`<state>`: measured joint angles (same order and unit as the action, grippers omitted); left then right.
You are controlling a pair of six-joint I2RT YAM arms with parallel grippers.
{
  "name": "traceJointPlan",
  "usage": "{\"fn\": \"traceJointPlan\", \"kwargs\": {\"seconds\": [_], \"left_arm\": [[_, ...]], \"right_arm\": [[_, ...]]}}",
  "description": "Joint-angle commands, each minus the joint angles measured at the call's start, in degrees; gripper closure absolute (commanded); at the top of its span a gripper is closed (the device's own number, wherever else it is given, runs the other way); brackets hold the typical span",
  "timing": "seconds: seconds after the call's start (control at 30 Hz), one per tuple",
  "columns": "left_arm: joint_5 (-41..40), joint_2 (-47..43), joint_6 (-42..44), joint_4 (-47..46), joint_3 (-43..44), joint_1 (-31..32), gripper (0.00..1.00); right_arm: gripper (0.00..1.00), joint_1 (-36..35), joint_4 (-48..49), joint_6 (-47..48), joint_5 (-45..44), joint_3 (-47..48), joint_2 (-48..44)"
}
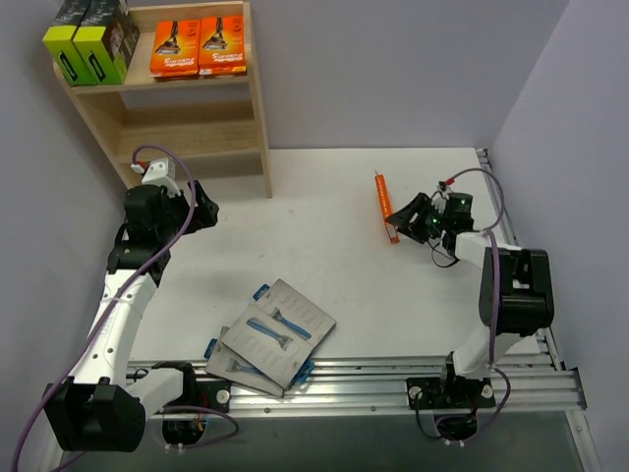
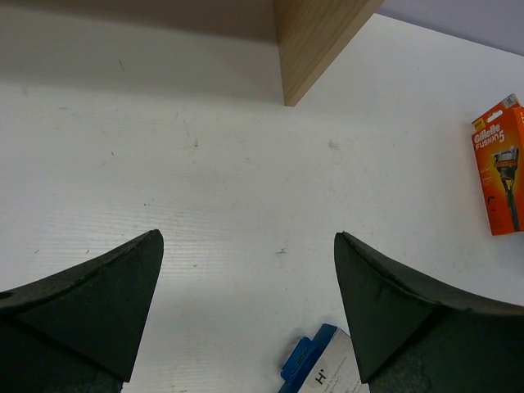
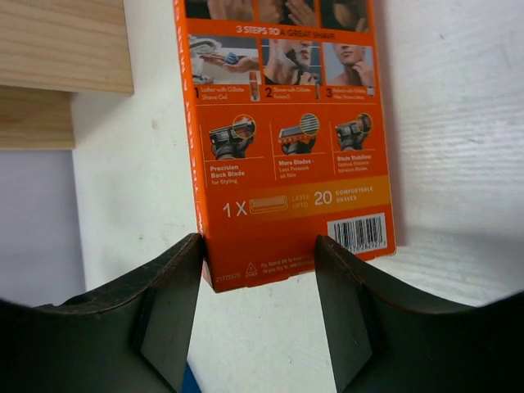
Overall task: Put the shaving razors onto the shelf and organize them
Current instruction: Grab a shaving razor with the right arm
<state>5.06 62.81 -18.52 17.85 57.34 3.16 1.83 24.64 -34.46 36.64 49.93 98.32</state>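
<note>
An orange razor pack (image 1: 382, 202) (image 2: 498, 168) stands on edge right of the table's centre. My right gripper (image 1: 396, 224) (image 3: 260, 237) is half closed at its near end. The left fingertip presses the edge of the pack (image 3: 286, 123), and the right finger crosses its lower face. The wooden shelf (image 1: 257, 108) (image 2: 315, 41) (image 3: 57, 49) stands at the back left. Its top tier carries two black and lime boxes (image 1: 90, 41) and two orange packs (image 1: 200, 46). Two grey razor cards (image 1: 280, 324) lie overlapped near the front. My left gripper (image 1: 208, 211) (image 2: 248, 236) hangs open and empty beside the shelf.
One grey card's blue corner (image 2: 309, 360) shows just under my left fingers. The shelf's lower tier (image 1: 187, 138) holds nothing that I can see. Grey walls close in behind and on both sides. A metal rail (image 1: 393, 379) runs along the near edge.
</note>
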Motion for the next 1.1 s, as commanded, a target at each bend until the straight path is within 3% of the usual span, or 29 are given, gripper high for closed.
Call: {"fn": "traceJointPlan", "kwargs": {"seconds": [0.0,0.13,0.37,0.57,0.73,1.07], "left_arm": [[1.1,0.1,-0.3,-2.3,0.2,-0.3,0.06],[1.4,0.6,-0.5,-2.3,0.3,-0.3,0.06],[1.6,0.7,-0.5,-2.5,0.2,-0.3,0.06],[1.8,0.9,-0.5,-2.5,0.1,-0.3,0.06],[1.9,0.9,-0.5,-2.6,0.2,-0.3,0.06],[2.4,1.0,-0.8,-2.6,0.1,-0.2,0.06]], "right_arm": [[0.58,3.5,0.1,-4.2,2.8,-5.7,-2.3],[0.58,11.2,5.2,-10.3,4.0,-12.3,-4.7],[0.56,17.0,5.3,-9.9,4.0,-14.2,-4.4],[0.49,17.2,4.2,-8.9,4.1,-13.3,-5.3],[0.34,17.2,-1.2,-5.5,-0.8,-11.4,-8.3],[0.29,16.4,-5.4,-1.8,-9.0,-3.1,-4.4]]}}
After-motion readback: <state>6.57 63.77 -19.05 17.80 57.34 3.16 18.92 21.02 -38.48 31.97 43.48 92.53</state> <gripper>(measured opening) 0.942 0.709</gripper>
